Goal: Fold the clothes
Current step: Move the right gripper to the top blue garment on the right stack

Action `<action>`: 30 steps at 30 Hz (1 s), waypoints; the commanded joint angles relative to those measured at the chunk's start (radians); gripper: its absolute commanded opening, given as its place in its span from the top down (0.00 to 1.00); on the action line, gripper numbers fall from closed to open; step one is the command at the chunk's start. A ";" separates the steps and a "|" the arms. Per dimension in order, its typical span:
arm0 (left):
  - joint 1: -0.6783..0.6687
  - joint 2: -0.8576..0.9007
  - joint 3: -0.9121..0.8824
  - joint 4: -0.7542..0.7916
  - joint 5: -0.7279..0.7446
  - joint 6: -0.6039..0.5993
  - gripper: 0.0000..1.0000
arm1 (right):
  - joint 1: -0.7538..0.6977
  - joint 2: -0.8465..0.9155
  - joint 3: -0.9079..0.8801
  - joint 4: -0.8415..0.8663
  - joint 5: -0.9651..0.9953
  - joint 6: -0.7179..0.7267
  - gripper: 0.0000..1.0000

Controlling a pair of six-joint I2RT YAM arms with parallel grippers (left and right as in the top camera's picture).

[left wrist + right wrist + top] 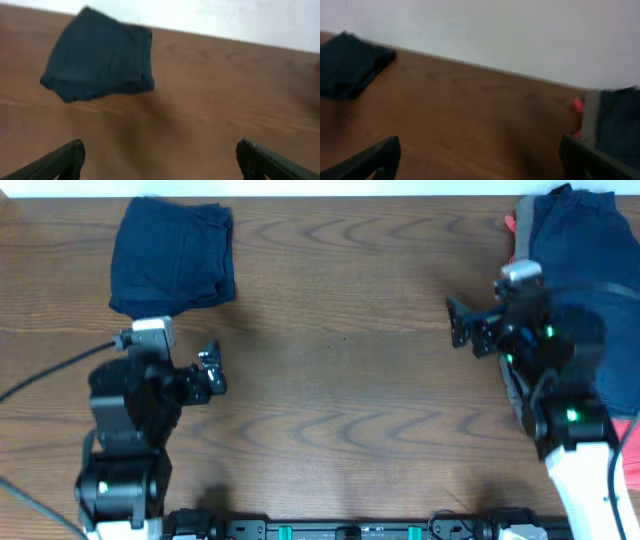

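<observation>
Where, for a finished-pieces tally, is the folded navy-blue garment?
Overhead, the folded navy-blue fabric garment lies far-left on the wooden table, beyond the left hand.

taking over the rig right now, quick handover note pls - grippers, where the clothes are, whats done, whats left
Left gripper: open, empty, over bare table, just in front of the folded shorts.
Right gripper: open, empty, beside the pile, on its inner side.
Done: folded shorts lie at the far left.
Pile: at the right edge, unfolded, navy on top, coral-pink piece peeking out; the right arm hides part of it.
Left to do: probably pull one piece from the pile to the middle, fold it, repeat.
</observation>
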 commanded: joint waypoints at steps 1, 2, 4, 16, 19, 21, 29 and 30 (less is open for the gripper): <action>-0.004 0.093 0.074 -0.057 0.017 -0.009 0.02 | -0.008 0.090 0.089 -0.045 -0.056 0.000 0.01; -0.004 0.122 0.089 -0.078 0.017 -0.009 0.02 | -0.008 0.121 0.107 -0.063 -0.056 0.000 0.01; -0.004 0.187 0.108 -0.113 0.026 -0.009 0.02 | -0.008 0.170 0.130 -0.089 -0.078 -0.019 0.01; -0.004 0.491 0.109 -0.114 0.125 -0.009 0.02 | -0.008 0.325 0.137 -0.109 -0.140 -0.040 0.01; -0.004 0.530 0.109 -0.131 0.124 -0.009 0.02 | -0.014 0.344 0.137 -0.095 0.000 -0.040 0.01; -0.004 0.544 0.109 -0.129 0.124 -0.009 0.02 | -0.021 0.360 0.137 -0.082 0.126 -0.040 0.01; -0.004 0.552 0.109 -0.052 0.124 -0.008 0.02 | -0.135 0.447 0.137 0.050 0.396 -0.039 0.05; -0.004 0.552 0.109 -0.049 0.124 -0.009 0.02 | -0.166 0.455 0.137 0.077 0.386 -0.035 0.05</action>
